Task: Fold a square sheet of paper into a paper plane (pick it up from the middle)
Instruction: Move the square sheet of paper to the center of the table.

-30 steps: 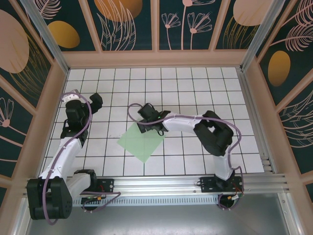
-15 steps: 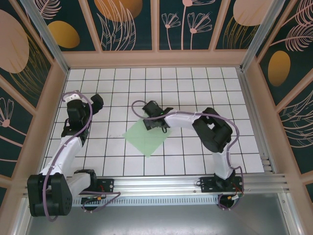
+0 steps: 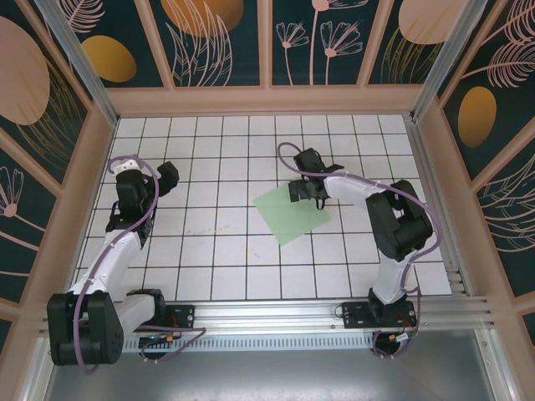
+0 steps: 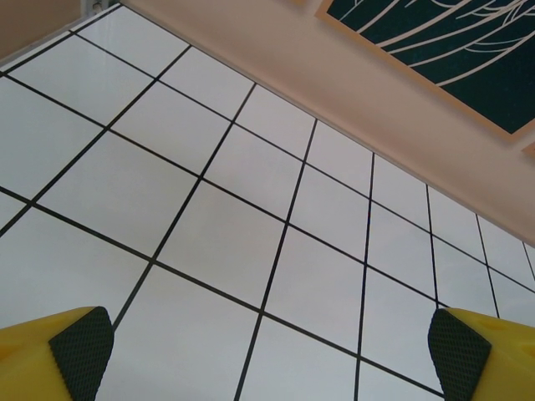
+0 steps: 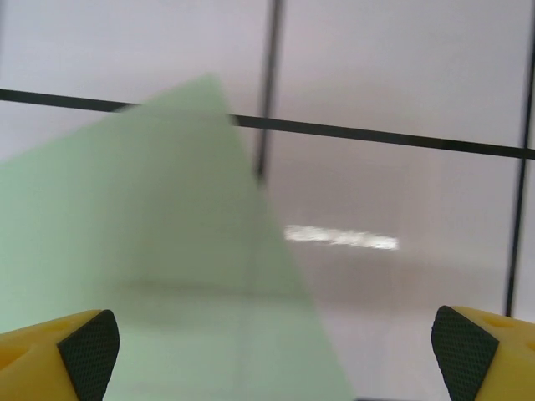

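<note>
The counter [image 3: 209, 251] is a white grid boxed in by peach walls [image 3: 267, 100] on three sides, with a metal rail [image 3: 276, 313] along the near edge. Most tiles lie bare: the whole left half, the far rows and the near rows give open room. The right wall stands close to the right arm's elbow.

The sheet [image 3: 288, 219] lies flat right of centre, turned like a diamond, well apart from every wall. Its far corner sits under the right end effector [image 3: 307, 194], which hangs over that corner rather than over the middle of the sheet. In the right wrist view the sheet [image 5: 150, 276] fills the lower left, one edge running down between the fingers, with bare counter on the right. The right end effector [image 5: 267, 355] is released, its pads [image 5: 88, 347] spread wide and grasping nothing; whether a pad touches the paper cannot be told.

The right arm [image 3: 401, 225] reaches from its base up to a bent elbow near the right wall, then stretches leftward and far, its wrist tipped down.

The left arm [image 3: 117, 242] rises along the left side, folded at the top. The left end effector [image 3: 170, 174] is well apart from the sheet; in its wrist view it [image 4: 270, 355] is released, jaws wide over bare tiles near the far wall.
</note>
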Controlling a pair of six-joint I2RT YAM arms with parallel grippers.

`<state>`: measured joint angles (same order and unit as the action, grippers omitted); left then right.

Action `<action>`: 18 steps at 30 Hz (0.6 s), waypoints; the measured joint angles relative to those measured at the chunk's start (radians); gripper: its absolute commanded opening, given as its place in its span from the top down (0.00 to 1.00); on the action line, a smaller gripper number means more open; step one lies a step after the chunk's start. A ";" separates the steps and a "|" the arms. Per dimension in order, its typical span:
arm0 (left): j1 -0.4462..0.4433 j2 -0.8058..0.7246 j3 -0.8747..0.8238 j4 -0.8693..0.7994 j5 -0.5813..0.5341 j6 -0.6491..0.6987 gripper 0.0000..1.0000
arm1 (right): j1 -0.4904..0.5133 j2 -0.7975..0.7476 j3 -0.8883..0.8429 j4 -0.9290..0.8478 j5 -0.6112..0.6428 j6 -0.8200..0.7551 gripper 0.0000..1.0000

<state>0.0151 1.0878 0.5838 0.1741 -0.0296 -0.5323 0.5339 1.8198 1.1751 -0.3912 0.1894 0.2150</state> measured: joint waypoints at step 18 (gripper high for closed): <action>0.000 0.005 0.000 -0.003 0.026 0.000 0.01 | 0.083 0.117 0.098 -0.148 -0.188 -0.079 0.02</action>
<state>0.0151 1.0931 0.5838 0.1711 -0.0036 -0.5327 0.6167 1.9369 1.2728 -0.5396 0.0017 0.1356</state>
